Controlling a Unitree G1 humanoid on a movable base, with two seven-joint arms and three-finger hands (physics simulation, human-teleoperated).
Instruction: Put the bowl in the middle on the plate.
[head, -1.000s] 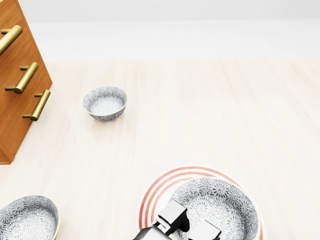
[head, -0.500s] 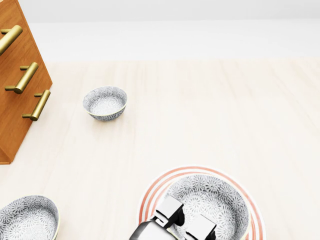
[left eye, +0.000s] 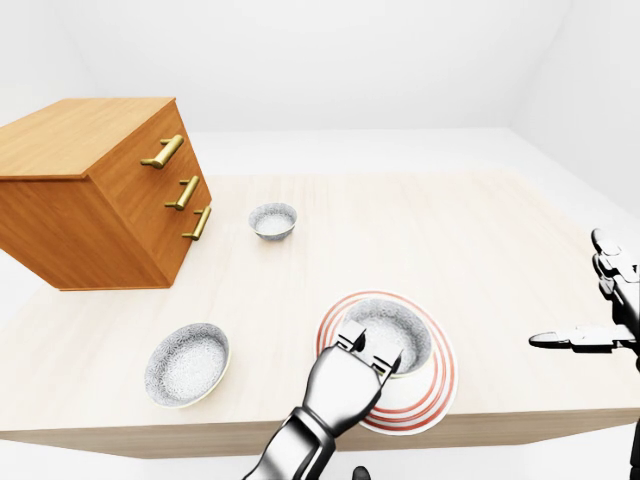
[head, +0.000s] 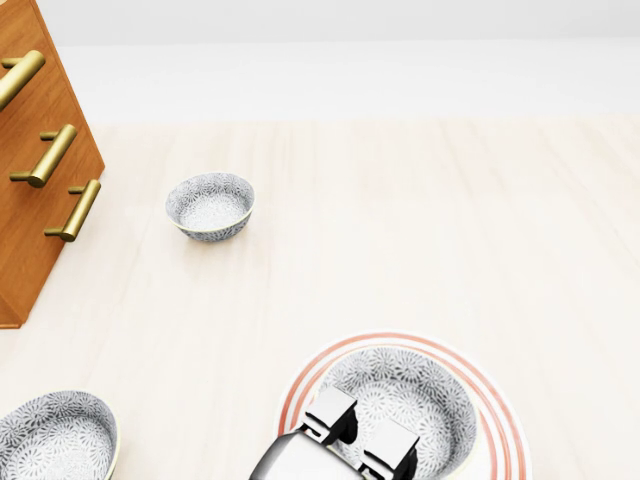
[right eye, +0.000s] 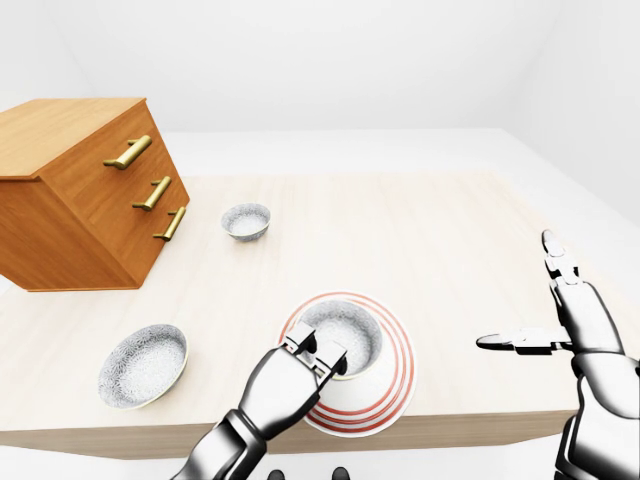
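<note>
A patterned grey bowl sits on the red-ringed white plate at the bottom of the head view. My left hand comes in from below with its fingers hooked over the bowl's near rim, shut on it. The bowl lies about midway between the plate's left and right sides. My right hand hangs open at the right edge of the right-eye view, over the table's right part, holding nothing.
A smaller patterned bowl stands at upper left near the wooden drawer chest with brass handles. A third bowl is at bottom left. The plate lies close to the table's near edge.
The left hand and the bowl it grips have slid leftward and slightly up across the plate in the head view. The other bowls and the camera have not moved.
</note>
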